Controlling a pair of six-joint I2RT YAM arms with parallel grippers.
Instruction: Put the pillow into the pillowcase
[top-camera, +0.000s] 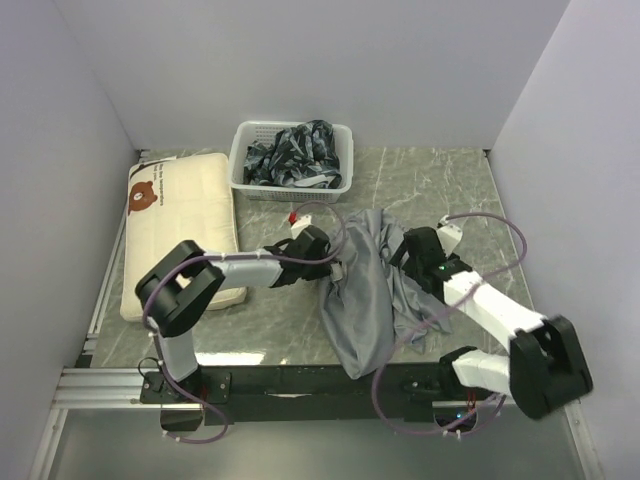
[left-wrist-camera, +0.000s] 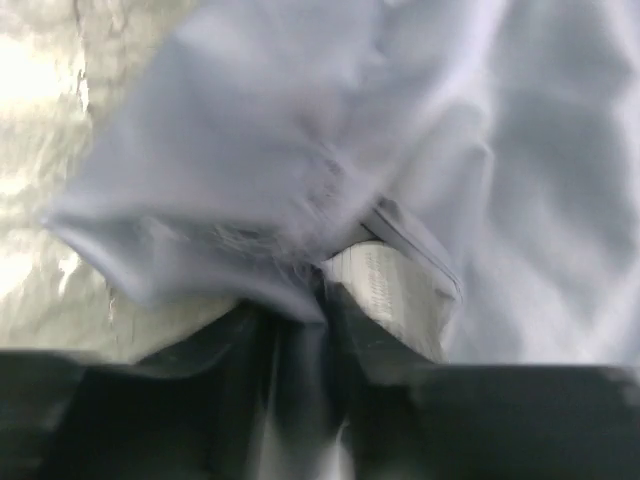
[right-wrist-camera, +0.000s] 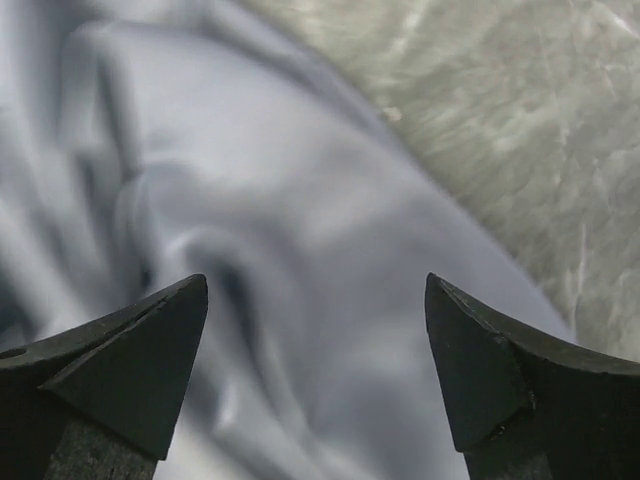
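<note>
Since the top view is the only one that takes in everything, start there: the pillow lies flat along the left side of the marbled grey-green surface, a cream, quilted-looking rectangle with the brown bear face at its far end. It sits well apart from the pillowcase, which is a crumpled grey heap in the middle, trailing toward the near edge. A white slotted basket at the back holds a dark patterned cloth. The left hand sits against the left edge of the heap and the right hand against its right side, but from up here I can't tell how either is set. The left wrist view sorts out one of them: the left hand is clamped on a bunched fold of the pillowcase, smooth thin fabric with soft creases, and a small white tag pokes out just beside the pinch. It's blurry, with a strip of glossy surface on the left. The right wrist view shows the other: the right hand is spread wide, and its dark wedge-shaped fingers have nothing between them. Rumpled pillowcase fills the space below, and bare surface shows at upper right. Neither wrist view shows the pillow or the basket.
</note>
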